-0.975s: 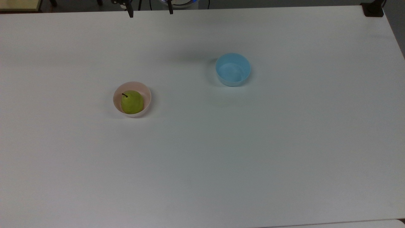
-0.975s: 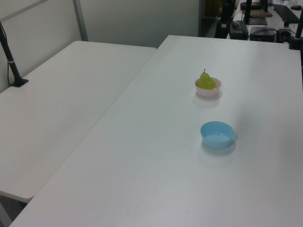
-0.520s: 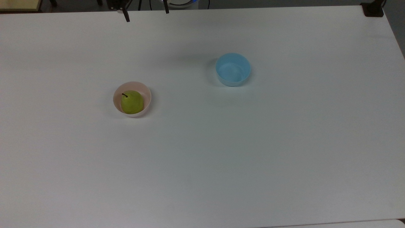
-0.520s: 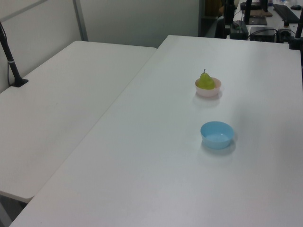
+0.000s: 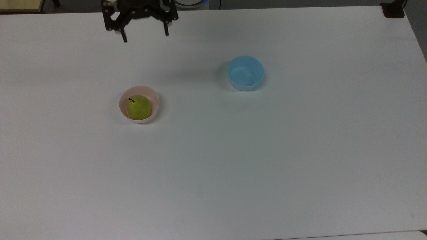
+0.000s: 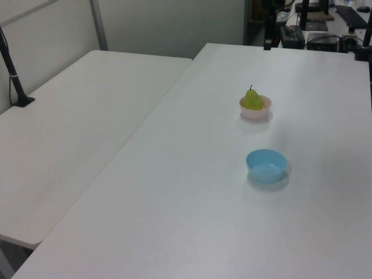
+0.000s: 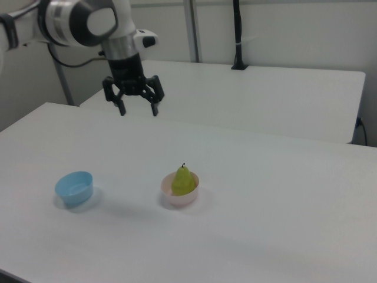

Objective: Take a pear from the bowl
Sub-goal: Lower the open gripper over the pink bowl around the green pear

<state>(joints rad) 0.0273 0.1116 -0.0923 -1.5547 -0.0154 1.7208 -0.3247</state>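
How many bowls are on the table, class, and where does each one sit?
2. The pink bowl, holding the pear, sits toward the top view's left. The blue bowl, with nothing in it, sits apart toward the top view's right. Nothing seems to hide another.

Broad white table [image 5: 267, 166], a second white table [image 6: 70, 128] butted beside it, pale wall panels [image 6: 168, 23] behind — a black pole [image 7: 237, 35] clamped at the second table's far edge

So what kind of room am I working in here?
Likely a robotics lab or office workspace, not a kitchen. Plain white tables are pushed together, a black pole is clamped to one, and a desk with electronics and cables stands behind. The arm hangs over a table.
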